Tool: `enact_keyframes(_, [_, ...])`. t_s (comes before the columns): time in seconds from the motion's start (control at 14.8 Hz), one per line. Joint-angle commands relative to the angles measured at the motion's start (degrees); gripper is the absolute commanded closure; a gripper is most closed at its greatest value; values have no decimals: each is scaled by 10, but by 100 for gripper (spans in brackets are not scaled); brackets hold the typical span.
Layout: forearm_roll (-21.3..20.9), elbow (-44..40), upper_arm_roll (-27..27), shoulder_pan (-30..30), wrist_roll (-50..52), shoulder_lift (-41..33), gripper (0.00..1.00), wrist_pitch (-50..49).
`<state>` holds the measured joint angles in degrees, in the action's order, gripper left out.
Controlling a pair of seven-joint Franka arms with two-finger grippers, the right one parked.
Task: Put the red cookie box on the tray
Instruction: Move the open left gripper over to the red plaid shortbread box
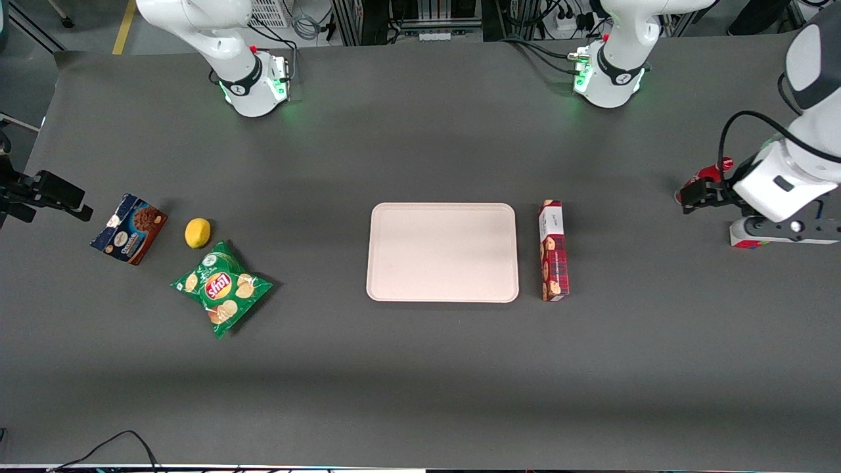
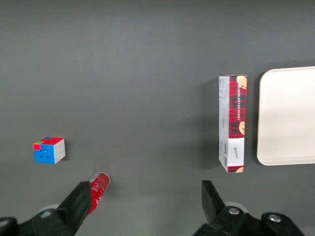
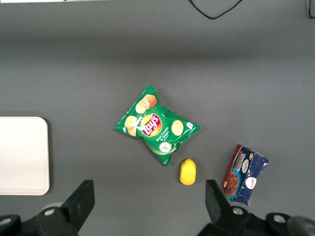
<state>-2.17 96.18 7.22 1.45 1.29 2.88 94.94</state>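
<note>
Red tartan cookie carton lies just beside your flat pale pink plastic tray at 3 o'clock — untouched; your black 2-finger gripper hovers wide, empty, well apart.

Your front view looks steeply down from high up and takes in the whole dark grey tabletop, facing both arm bases. Your left wrist camera hangs well above the surface and looks straight down past the open tool; it shares with the front view the long red tartan cookie box and one short edge of the flat pale pink plastic tray. Your right wrist camera also faces straight down, sharing with the front view the tray's other end.
</note>
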Motion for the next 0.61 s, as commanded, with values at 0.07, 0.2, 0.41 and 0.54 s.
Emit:
enact_keyframes(0.07, [7, -16, 31, -7, -1, 6, 0, -18])
enact_keyframes(0.2, [15, -15, 52, -7, 0, 8, 0, -25])
enact_keyframes(0.41, [63, -13, 75, -9, 1, 26, 0, -26])
enact_keyframes(0.54, [75, -12, 88, -14, 7, 35, 0, -26])
